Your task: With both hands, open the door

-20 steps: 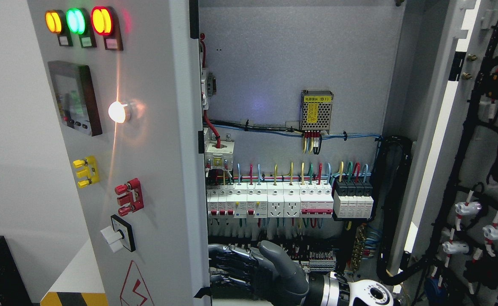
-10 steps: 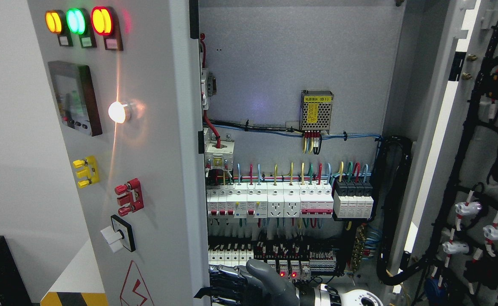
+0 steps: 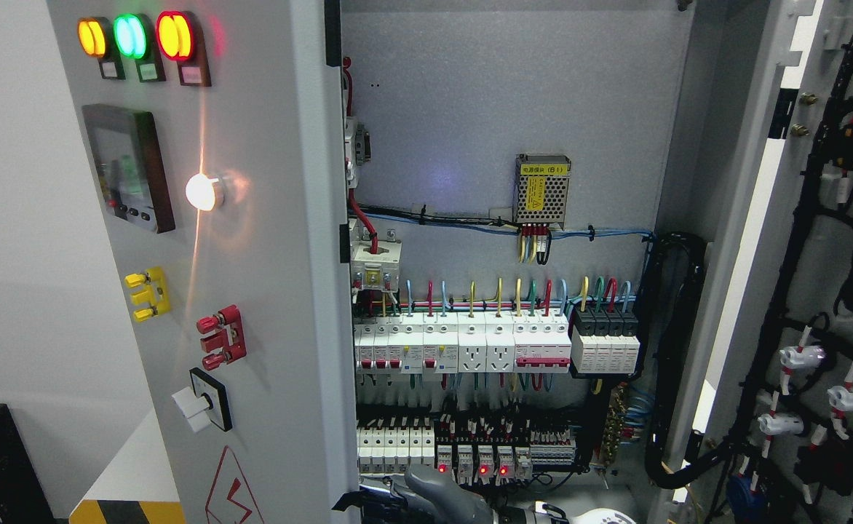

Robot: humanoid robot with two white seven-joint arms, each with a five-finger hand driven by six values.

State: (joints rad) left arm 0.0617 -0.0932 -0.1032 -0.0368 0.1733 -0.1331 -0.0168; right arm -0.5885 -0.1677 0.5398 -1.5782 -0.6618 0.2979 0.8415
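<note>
Cabinet interior [image 3: 499, 109] exposed; breakers [image 3: 463, 348] above right hand [image 3: 437, 498].

Industrial electrical room or test bay, not a home or office. Main cue: a grey steel electrical cabinet [image 3: 499, 94] standing open. Inside it, a row of white circuit breakers [image 3: 463, 348] with coloured wires on top and a small mesh-cased power supply [image 3: 542, 190] above them. Left of the cabinet opening, a door panel [image 3: 252, 291] with amber, green and red indicator lamps [image 3: 134, 36]. Right of the opening, a door [image 3: 827, 291] carrying black cable harnesses.
</note>
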